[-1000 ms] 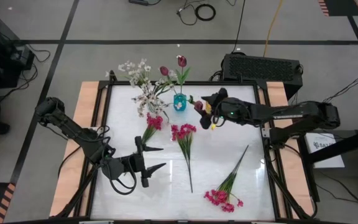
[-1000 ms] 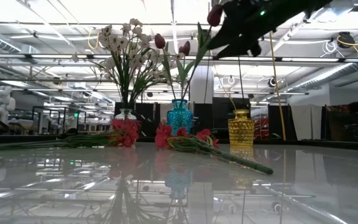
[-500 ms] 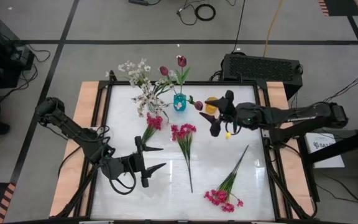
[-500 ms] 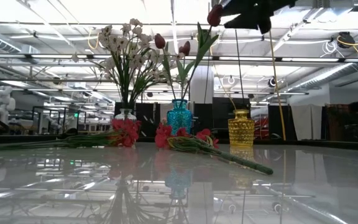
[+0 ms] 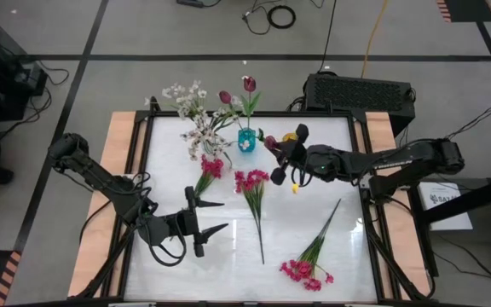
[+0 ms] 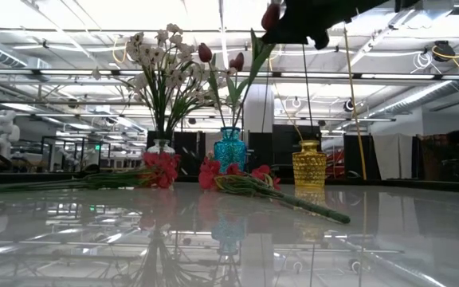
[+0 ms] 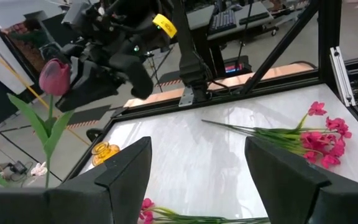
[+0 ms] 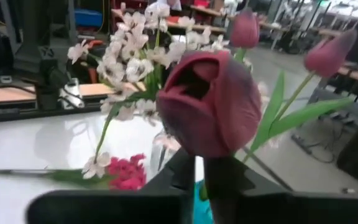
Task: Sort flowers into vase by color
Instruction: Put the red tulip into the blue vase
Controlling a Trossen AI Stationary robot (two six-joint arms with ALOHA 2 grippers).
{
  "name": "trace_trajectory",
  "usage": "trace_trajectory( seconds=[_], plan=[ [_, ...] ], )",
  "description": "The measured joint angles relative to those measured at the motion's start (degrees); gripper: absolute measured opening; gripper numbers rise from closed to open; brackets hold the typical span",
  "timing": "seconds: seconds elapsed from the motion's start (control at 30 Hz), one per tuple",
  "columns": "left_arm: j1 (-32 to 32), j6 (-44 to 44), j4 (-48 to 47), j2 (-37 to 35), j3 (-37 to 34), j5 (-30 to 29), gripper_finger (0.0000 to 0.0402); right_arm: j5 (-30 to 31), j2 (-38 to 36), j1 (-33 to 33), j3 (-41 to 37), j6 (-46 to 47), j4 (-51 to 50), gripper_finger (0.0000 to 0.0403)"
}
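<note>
High view: right pincer point(image 5: 281, 153) clamped on a maroon tulip point(image 5: 271, 143), just beside the teal vase point(image 5: 245, 140) and toward the yellow vase point(image 5: 290, 138); left pincer point(image 5: 214, 216) spread apart, idle over the counter point(image 5: 228, 256). Low view: tulip bloom point(image 6: 271, 16) high above the vases, stem slanting up out of the teal vase. Right wrist view: bloom point(image 8: 210, 102) fills the frame, pincer closed beneath it.

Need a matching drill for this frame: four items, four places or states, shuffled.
Items:
1. maroon tulip
2. white blossoms
3. yellow vase
4. left gripper

Places or states:
A. standing in the clear vase
B. empty, beside the teal vase
C. held by the right gripper above the table
D. open, raised over the table's near left part, holding nothing

Pairs: 1-C, 2-A, 3-B, 4-D
</note>
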Motion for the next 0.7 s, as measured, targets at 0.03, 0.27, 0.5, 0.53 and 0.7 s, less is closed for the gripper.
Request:
trace_trajectory(
  seconds=[0.03,0.27,0.5,0.53,0.7],
  plan=[
    [0.00,0.09,0.02,0.00,0.00,0.00,0.0265,0.05,0.32,-0.22,0.00,-0.80,0.93,0.0018],
    [0.00,0.42,-0.22,0.00,0.00,0.00,0.0265,-0.59,0.70,-2.16,0.00,-2.28,4.50,0.0010],
    [0.00,0.46,-0.17,0.00,0.00,0.00,0.0265,-6.43,1.32,-2.42,0.00,-1.29,5.82,0.0013],
    [0.00,0.46,-0.19,0.00,0.00,0.00,0.0265,-6.98,1.58,-2.41,0.00,-0.72,5.49,0.0013],
    [0.00,0.36,-0.39,0.00,0.00,0.00,0.0265,-6.10,1.94,-1.99,0.00,1.50,3.90,0.0013]
  ],
)
